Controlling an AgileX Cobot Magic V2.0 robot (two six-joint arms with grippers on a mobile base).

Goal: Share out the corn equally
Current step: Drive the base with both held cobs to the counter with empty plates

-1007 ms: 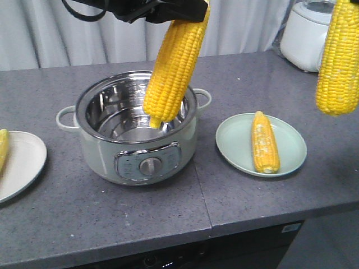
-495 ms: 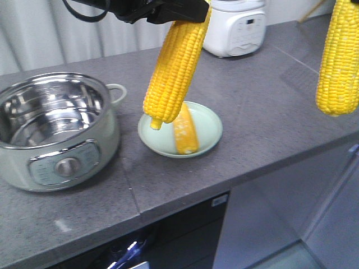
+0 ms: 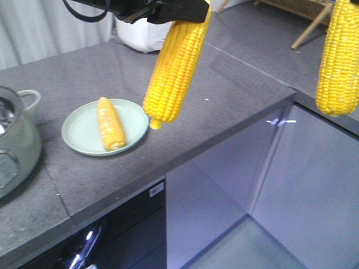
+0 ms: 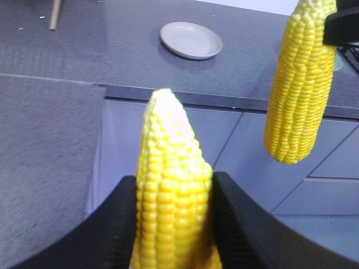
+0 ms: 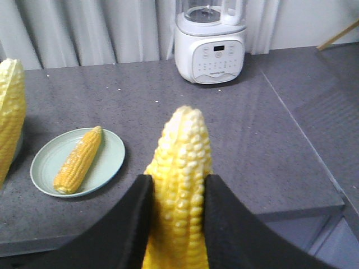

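Two cobs of corn hang upright in the air, each in a gripper. My left gripper (image 3: 188,10) (image 4: 175,182) is shut on one cob (image 3: 176,61) (image 4: 174,190), which hangs point down over the counter's front part. My right gripper (image 5: 178,182) is shut on the other cob (image 3: 338,56) (image 5: 182,185), which hangs beyond the counter's corner; in the front view the gripper itself is out of frame. A third cob (image 3: 110,123) (image 5: 78,159) lies on a pale green plate (image 3: 76,137) (image 5: 112,154).
A steel pot (image 3: 17,145) shows at the left edge. A white appliance (image 3: 140,33) (image 5: 210,47) stands at the back of the grey counter (image 3: 235,78). Cabinet fronts (image 3: 224,185) drop below its edge. An empty grey plate (image 4: 190,40) lies on a counter in the left wrist view.
The front view has swung: pot and green plate slid left in the picture, and the counter's corner and cabinets came into view. Both held cobs keep their place in the frame.
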